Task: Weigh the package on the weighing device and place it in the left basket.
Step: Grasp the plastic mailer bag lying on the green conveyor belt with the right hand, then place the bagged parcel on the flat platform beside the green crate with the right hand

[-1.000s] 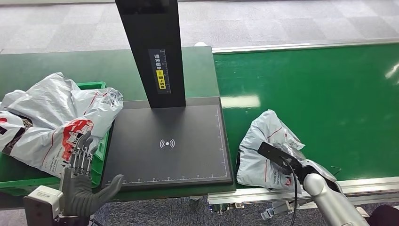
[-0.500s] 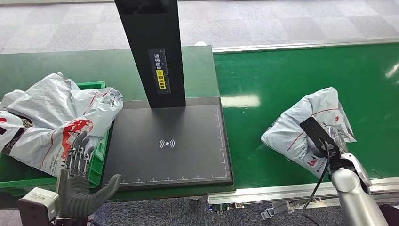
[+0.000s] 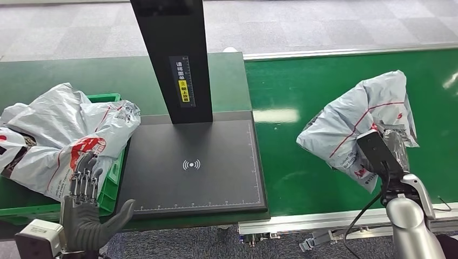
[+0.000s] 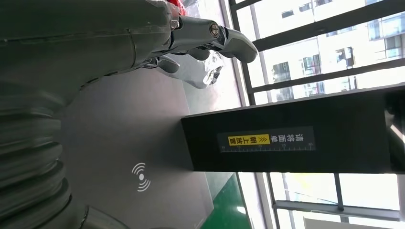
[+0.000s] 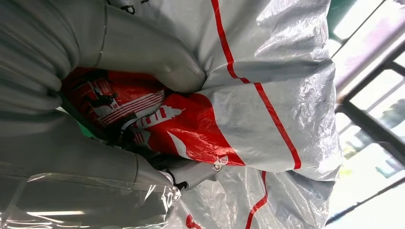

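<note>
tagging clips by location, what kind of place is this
Probably a parcel sorting or logistics station. A green conveyor belt runs beside a black weighing platform, a green basket holds grey courier bags, and the right robot hand grips another package.

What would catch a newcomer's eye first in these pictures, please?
Most striking is the grey package, held up over the green belt by the right hand. Next comes the dark scale at centre with its tall black post. To its left, the green basket already bulges with bags, and the left hand hovers open by its near corner.
</note>
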You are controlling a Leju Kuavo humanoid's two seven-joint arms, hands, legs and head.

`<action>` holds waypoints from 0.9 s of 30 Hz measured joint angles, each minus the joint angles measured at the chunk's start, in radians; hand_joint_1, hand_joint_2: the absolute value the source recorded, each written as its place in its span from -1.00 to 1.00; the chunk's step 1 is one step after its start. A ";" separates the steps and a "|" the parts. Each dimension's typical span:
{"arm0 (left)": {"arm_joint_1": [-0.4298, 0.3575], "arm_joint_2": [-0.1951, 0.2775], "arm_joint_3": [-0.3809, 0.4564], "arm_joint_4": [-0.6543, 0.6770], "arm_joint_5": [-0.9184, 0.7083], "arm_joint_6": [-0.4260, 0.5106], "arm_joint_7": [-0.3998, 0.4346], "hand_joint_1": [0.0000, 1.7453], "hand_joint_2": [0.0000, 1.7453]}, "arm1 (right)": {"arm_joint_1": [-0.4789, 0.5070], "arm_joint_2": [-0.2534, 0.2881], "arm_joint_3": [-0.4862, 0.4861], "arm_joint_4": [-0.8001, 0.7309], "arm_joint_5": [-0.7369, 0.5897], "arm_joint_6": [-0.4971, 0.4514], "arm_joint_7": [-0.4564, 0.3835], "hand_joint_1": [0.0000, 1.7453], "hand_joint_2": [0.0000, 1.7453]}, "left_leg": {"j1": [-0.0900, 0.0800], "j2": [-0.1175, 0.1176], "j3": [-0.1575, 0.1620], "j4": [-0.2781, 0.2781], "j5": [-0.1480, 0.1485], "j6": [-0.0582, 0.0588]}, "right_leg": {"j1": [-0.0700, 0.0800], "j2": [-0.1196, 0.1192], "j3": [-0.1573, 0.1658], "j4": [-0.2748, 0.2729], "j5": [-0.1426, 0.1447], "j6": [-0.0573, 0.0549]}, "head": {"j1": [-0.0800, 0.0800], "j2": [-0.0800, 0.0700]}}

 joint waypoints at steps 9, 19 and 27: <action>0.000 0.000 0.000 0.002 0.007 0.000 -0.017 -1.00 1.00 | 0.123 0.075 0.138 -0.332 -0.106 -0.105 -0.182 0.98 1.00 | 0.000 0.000 0.000 0.000 0.000 0.000 | 0.000 -0.001 0.000 0.000 -0.001 0.000 | 0.000 0.000; -0.012 0.000 -0.001 0.017 0.016 -0.013 -0.021 -1.00 1.00 | 0.151 0.084 0.264 -0.433 -0.088 -0.058 -0.206 1.00 1.00 | 0.000 0.000 0.001 0.000 0.000 0.000 | 0.000 0.000 0.001 0.000 0.000 0.000 | 0.000 0.000; -0.024 0.006 -0.019 0.030 0.022 -0.008 -0.024 -1.00 1.00 | 0.133 0.085 0.410 -0.408 -0.014 -0.015 -0.217 1.00 1.00 | 0.000 0.000 0.001 0.000 0.000 -0.001 | 0.000 0.000 0.001 0.000 0.000 0.000 | 0.000 0.000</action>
